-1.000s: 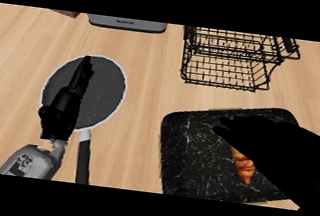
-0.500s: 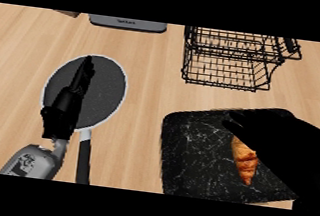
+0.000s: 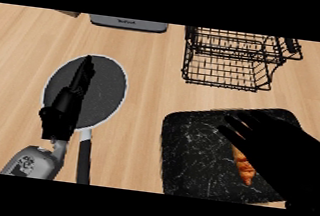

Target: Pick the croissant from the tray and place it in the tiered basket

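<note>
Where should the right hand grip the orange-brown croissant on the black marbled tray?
Probably across the middle of the orange-brown croissant, coming from above: it lies flat on the black marbled tray, its long axis running away from the robot. The black right hand hides its right side.

Left robot hand [image 3: 69, 100]: black, extended up and away from the lower edge of the head view, its fingers held straight and close together so that they form one narrow line tapering to a tip at the top. The palm end is the wider, blocky part lower down. Left forearm [image 3: 35, 162]: grey, entering at the lower left and leaning slightly to the right as it rises to the wrist.

Right robot hand [image 3: 280, 152]: black, entering from the lower right corner, seen from the back. Its fingers [image 3: 237, 123] are spread apart and bent downward at the upper left edge of the hand.
</note>
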You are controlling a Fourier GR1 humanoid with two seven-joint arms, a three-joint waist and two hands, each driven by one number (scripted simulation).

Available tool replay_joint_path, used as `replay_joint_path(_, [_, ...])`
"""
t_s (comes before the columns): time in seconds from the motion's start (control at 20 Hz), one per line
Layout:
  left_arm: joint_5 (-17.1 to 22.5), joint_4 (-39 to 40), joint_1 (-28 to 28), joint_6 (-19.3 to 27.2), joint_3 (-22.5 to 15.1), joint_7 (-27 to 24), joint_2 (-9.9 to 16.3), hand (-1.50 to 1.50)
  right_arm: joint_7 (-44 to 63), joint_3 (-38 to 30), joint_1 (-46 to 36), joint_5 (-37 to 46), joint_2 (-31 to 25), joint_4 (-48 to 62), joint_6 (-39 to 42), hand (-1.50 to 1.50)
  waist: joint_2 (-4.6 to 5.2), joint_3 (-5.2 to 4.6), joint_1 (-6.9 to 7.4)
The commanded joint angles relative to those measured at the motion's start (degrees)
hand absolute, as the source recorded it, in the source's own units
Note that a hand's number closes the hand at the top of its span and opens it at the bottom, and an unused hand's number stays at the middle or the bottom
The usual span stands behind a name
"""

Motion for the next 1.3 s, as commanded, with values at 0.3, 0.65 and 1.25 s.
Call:
replay_joint_path(0.3, [-1.9, 0.7, 0.9, -0.8, 1.2, -0.8, -3.0, 0.00, -9.5, -0.3, 8.5, 21.2, 0.4, 2.4, -2.8, -1.50, 0.08, 0.04, -0.20])
replay_joint_path(0.65, [-3.8, -2.3, 0.6, -2.3, 2.3, 2.8, -3.5, 0.00, -14.0, -4.5, 12.5, 25.1, 3.3, 5.9, -1.0, -1.50, -0.04, 0.02, -0.32])
replay_joint_path(1.25, [-6.7, 0.9, 0.5, -4.5, 4.3, -0.3, -5.9, 0.00, -29.8, -4.9, 15.3, 36.4, 6.7, 15.0, -6.1, -1.50, 0.06, 0.01, -0.23])
